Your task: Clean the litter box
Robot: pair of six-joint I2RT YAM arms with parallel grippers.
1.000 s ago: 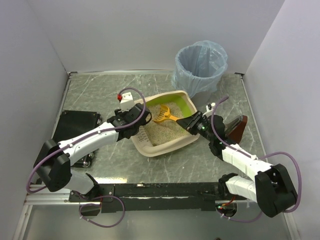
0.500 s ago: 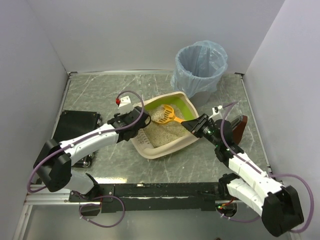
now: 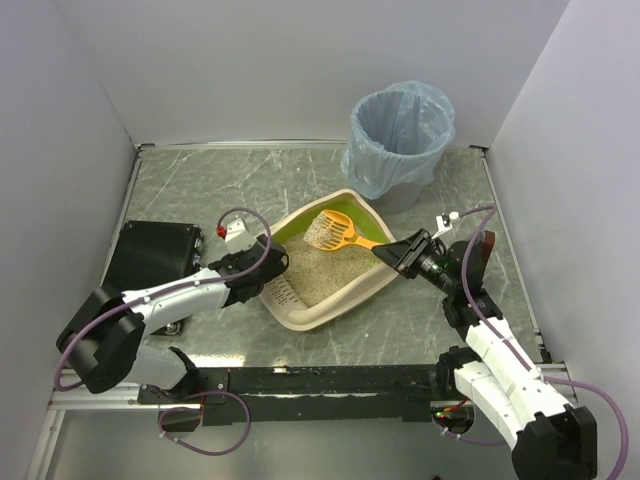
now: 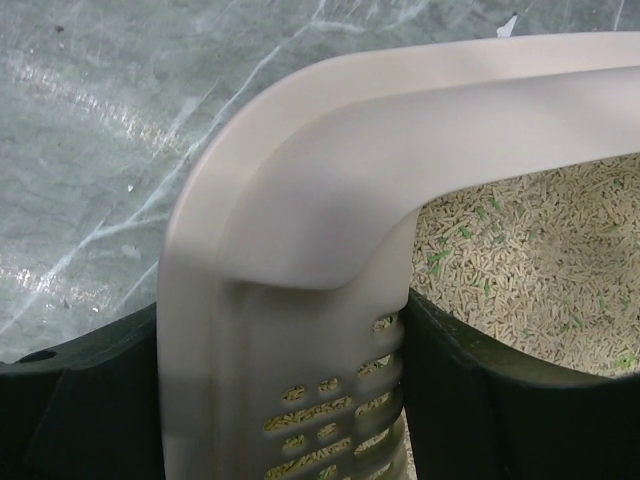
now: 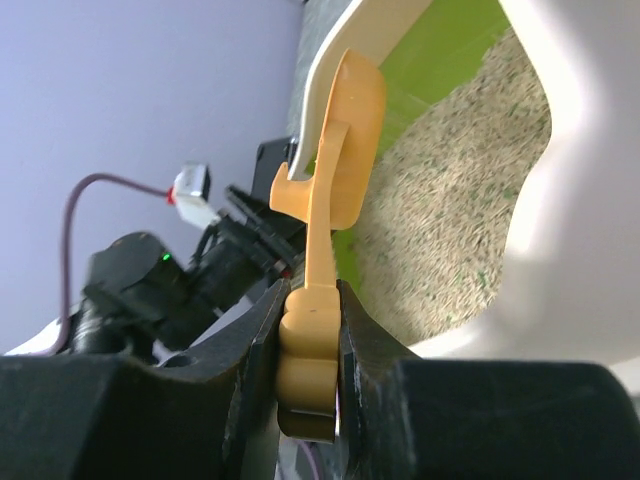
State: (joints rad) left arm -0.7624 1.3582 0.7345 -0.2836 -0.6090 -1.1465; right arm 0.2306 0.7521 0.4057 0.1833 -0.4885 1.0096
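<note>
The litter box, cream-rimmed with a lime-green inner wall and beige litter, lies at the table's middle. My left gripper is shut on its slotted lip; that lip fills the gap between the black fingers, with litter to the right. My right gripper is shut on the handle of the orange scoop. The scoop head hangs over the box's far end with some litter in it. From the right wrist, the scoop stands edge-on over the green wall.
A grey bin with a light-blue bag stands behind the box at the back right. A black flat block lies at the left, a reddish-brown object at the right by my right arm. Walls enclose the table.
My left gripper has pulled back toward the near left, bringing the box's lip end with it. My right gripper has shifted right with the scoop, which stays over the box's far end.
</note>
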